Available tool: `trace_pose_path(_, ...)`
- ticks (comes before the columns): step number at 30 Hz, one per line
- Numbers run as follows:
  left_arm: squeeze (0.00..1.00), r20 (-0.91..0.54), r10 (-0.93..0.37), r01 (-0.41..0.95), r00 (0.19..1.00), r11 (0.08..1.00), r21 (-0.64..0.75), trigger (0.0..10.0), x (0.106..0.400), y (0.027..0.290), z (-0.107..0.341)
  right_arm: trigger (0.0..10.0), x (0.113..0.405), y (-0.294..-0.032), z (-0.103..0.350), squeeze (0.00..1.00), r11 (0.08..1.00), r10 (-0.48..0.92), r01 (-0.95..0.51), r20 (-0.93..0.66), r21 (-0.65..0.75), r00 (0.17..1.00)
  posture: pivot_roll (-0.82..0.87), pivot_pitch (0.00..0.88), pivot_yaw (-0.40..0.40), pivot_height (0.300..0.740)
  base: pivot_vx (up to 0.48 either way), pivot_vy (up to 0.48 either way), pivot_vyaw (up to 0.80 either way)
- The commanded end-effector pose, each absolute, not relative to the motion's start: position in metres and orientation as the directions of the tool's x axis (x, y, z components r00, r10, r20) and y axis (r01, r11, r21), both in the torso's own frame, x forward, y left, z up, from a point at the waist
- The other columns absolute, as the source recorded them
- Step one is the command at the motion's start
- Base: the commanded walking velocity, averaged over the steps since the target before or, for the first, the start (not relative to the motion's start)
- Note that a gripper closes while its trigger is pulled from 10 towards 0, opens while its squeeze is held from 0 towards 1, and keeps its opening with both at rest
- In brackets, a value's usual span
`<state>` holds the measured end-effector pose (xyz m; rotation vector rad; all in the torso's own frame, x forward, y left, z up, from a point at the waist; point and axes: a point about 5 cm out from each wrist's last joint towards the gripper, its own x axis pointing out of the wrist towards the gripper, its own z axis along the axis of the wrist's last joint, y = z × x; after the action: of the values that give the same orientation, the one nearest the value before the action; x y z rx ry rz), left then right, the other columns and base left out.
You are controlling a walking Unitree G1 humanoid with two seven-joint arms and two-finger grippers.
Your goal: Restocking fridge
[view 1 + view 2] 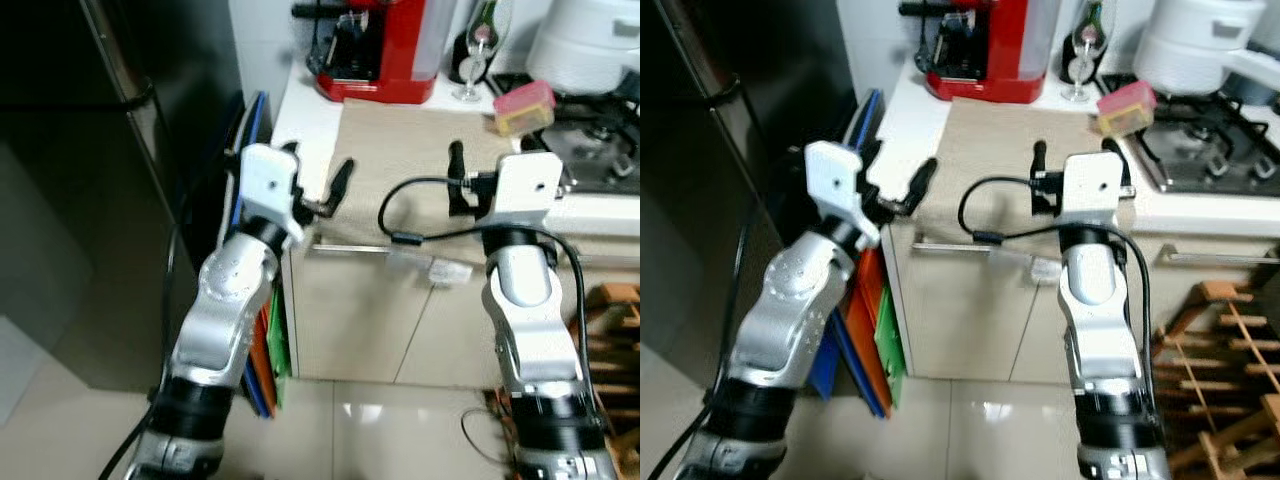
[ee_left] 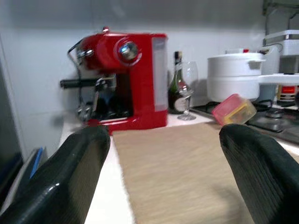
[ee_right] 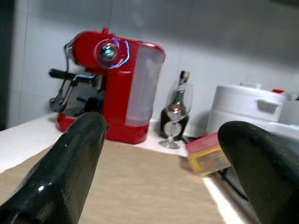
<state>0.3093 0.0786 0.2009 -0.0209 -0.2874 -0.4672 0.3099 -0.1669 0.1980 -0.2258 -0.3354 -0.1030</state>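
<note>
The fridge (image 1: 70,150) stands shut at left; both tools, left (image 1: 318,190) and right (image 1: 478,180), hover open and empty over the worktop (image 1: 400,150). Probably the pink-lidded container (image 1: 523,107) needs reaching next.
</note>
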Motion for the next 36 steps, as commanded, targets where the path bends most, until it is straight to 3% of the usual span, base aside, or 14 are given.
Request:
trace_pose_path(1, 0.00, 0.284, -0.466, 0.471, 0.838, 0.880, 0.057, 10.0, 0.3080, 0.0695, 0.2045, 10.0, 0.3104, -0.1759, 0.2005, 1.00, 0.961, -0.099, 0.178, 0.342, -0.210, 0.934, -0.12, 0.000, 0.030, 0.740, 0.364, -0.307, 0.00)
trace_pose_path(22, 0.00, 0.279, -0.464, 0.462, 0.841, 0.883, 0.078, 10.0, 0.3085, 0.0688, 0.2042, 10.0, 0.3115, -0.1767, 0.2012, 1.00, 0.961, -0.093, 0.174, 0.343, -0.216, 0.935, -0.12, 0.000, 0.023, 0.740, 0.404, -0.171, 0.00)
trace_pose_path(23, 0.00, 0.279, -0.462, 0.462, 0.842, 0.884, 0.070, 10.0, 0.3090, 0.0688, 0.2043, 10.0, 0.3121, -0.1772, 0.2014, 0.95, 0.960, -0.093, 0.175, 0.341, -0.218, 0.935, -0.12, 0.000, 0.023, 0.740, 0.401, -0.262, 0.00)
trace_pose_path(24, 0.00, 0.279, -0.461, 0.461, 0.843, 0.885, 0.069, 10.0, 0.3092, 0.0687, 0.2041, 10.0, 0.3125, -0.1774, 0.2013, 0.00, 0.960, -0.090, 0.173, 0.341, -0.220, 0.936, -0.12, 0.000, 0.021, 0.740, 0.398, -0.262, 0.00)
trace_pose_path(36, 0.00, 0.294, -0.470, 0.472, 0.832, 0.879, 0.067, 10.0, 0.3084, 0.0663, 0.2063, 10.0, 0.3177, -0.1837, 0.2094, 0.00, 0.955, -0.101, 0.191, 0.352, -0.229, 0.930, -0.12, 0.000, 0.013, 0.740, 0.365, -0.242, 0.00)
